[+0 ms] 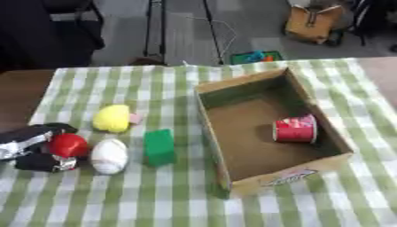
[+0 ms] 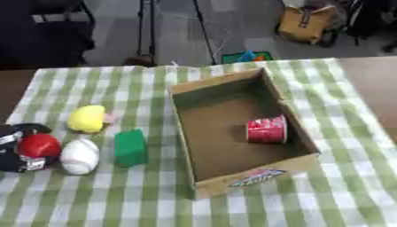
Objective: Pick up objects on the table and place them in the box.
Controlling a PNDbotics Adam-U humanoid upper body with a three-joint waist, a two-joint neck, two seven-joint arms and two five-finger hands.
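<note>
This looks like a lab or office workroom set up for trials rather than a home. A brown desk [image 1: 19, 95] is spread with a green-and-white checked cloth [image 1: 155, 195], and beyond it lies a plain grey floor [image 1: 186, 31] with a loose cable [image 1: 225, 37]. A tan backpack [image 1: 313, 22] and dark chair legs [image 1: 74, 26] sit on the floor at the far edge.

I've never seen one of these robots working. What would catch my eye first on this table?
Probably the open cardboard box on the right of the green checked cloth, with a red cup lying on its side inside. To its left sit a green block, a white ball and a yellow object. At the far left edge, the robot's black left hand curls round a red ball.
</note>
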